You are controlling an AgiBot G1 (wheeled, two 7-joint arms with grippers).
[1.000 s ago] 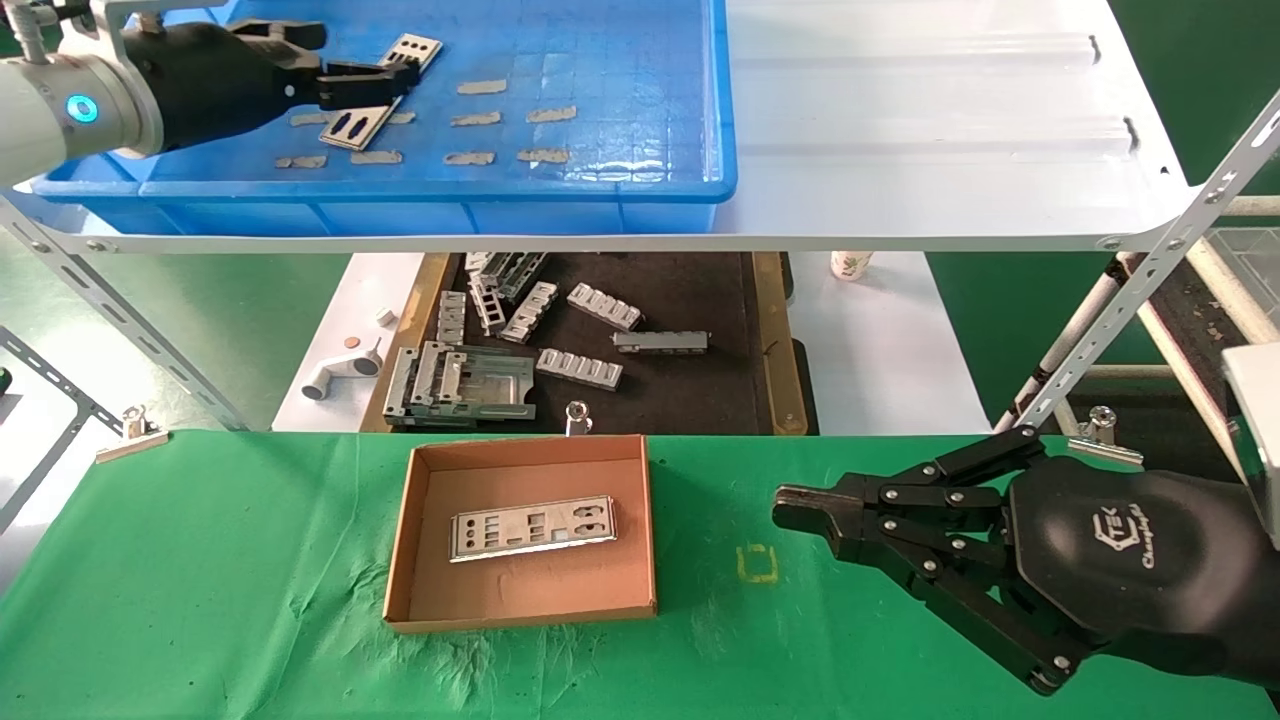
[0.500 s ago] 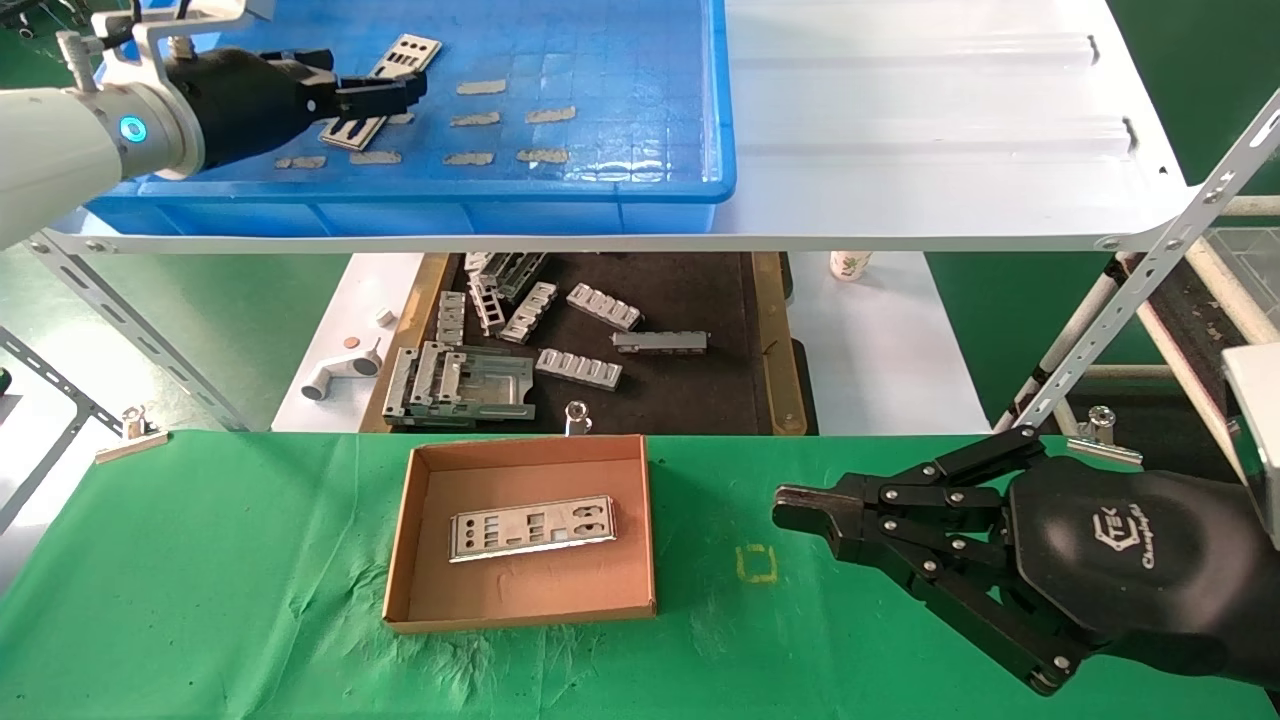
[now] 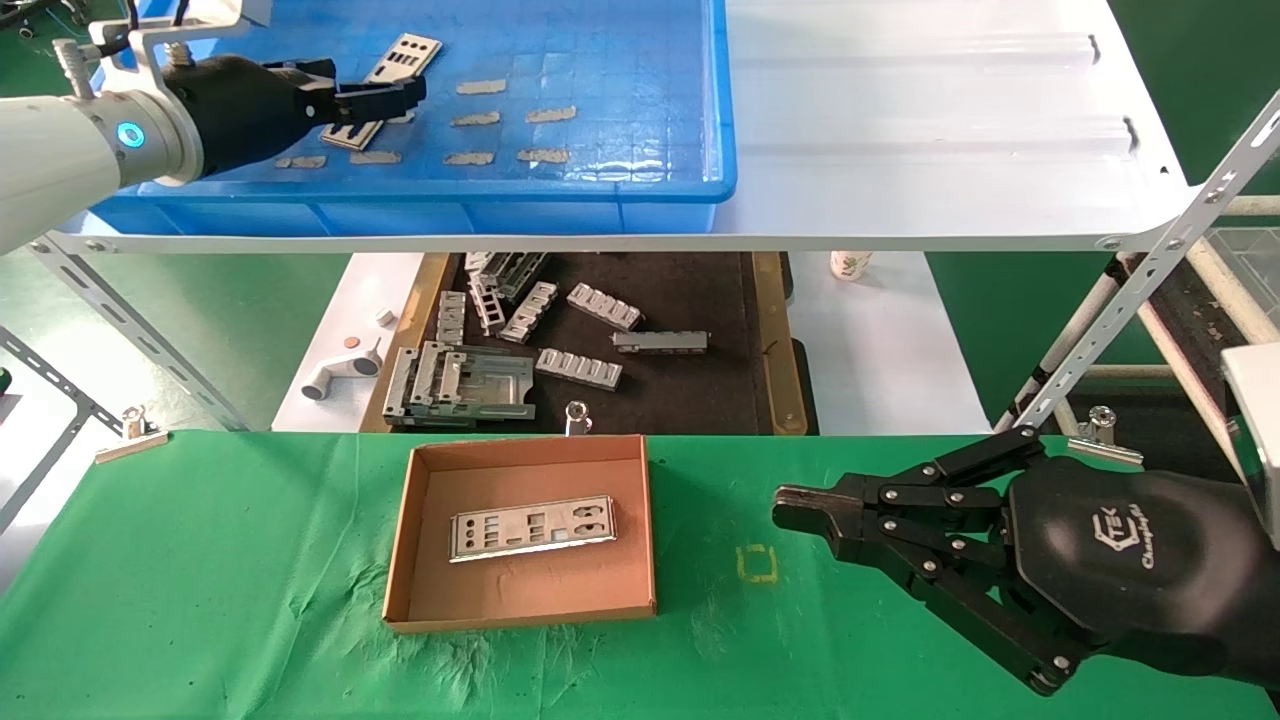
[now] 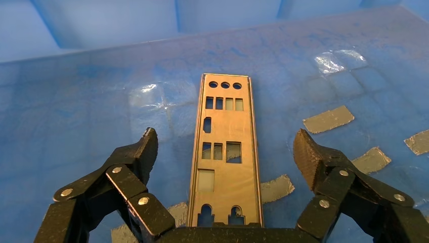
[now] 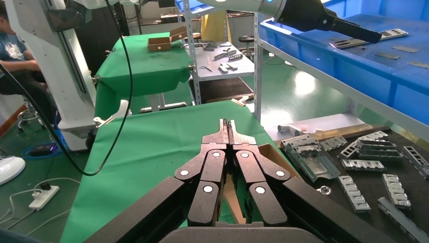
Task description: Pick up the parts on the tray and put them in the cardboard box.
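Upper left of the head view: left gripper (image 3: 385,95) hovering in the large shallow bright-blue plastic tray (image 3: 640,120), claw released, jaws spread wide. In the left wrist view, thin flat silver metal plate punched with port cutouts (image 4: 225,157) lying flat on the grid floor, lengthwise between the two black fingertips (image 4: 146,149), neither pad touching it. Small grey tape strips (image 4: 328,119) scattered just beside it on the floor.

Lower centre of the head view: small shallow brown cardboard box (image 3: 425,610) on the green cloth, already holding one silver plate of the same kind (image 3: 532,528). Lower right: right gripper (image 3: 790,510) parked above the cloth, jaws clenched on nothing.

Step in hand, by judgement: closing on the plate in the tray. To do well:
- Keep the plate centred in the gap, so both pads meet the long edges together.
- Lower until the tips nearly brush the floor; a plate this thin offers little edge, so a high pinch would likely slip off.
- Squeeze gently; thin sheet may bow or pop out.
- Avoid snagging the tape strip near the plate's close end.
- Lift straight up before swinging over the tray rim towards the box.
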